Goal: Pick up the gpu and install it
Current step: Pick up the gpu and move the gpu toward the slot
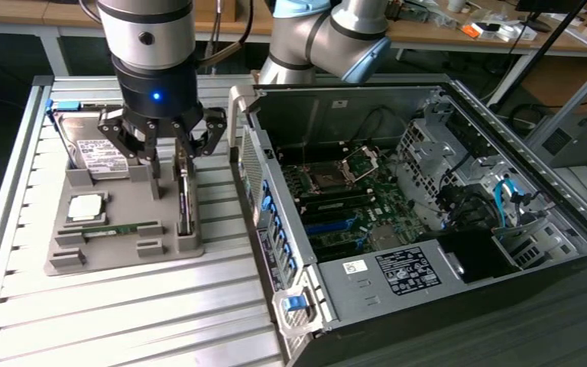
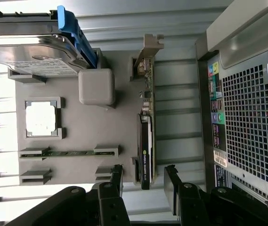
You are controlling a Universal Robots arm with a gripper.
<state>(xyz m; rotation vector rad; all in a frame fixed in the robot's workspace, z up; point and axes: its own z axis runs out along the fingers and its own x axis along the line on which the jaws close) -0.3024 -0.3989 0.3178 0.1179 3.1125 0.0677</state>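
The gpu (image 1: pixel 184 205) stands on its long edge in a slot along the side of the grey holder (image 1: pixel 120 256) nearest the computer case. From the wrist it is a thin dark card (image 2: pixel 146 136) with a silver bracket at one end and a black cooler. My gripper (image 1: pixel 169 170) hangs just above the card. It is open, with one finger (image 2: pixel 116 176) on each side of the card's cooler end and the gripper (image 2: pixel 144 178) not touching it.
The holder (image 2: pixel 101 136) also carries a silver hard drive (image 1: pixel 100 149), a processor chip (image 1: pixel 86 205) and a green memory stick (image 1: pixel 110 229). The open computer case (image 1: pixel 426 191) with its motherboard (image 1: pixel 345 206) lies close beside the holder. The slatted metal table (image 1: pixel 120 321) runs under both.
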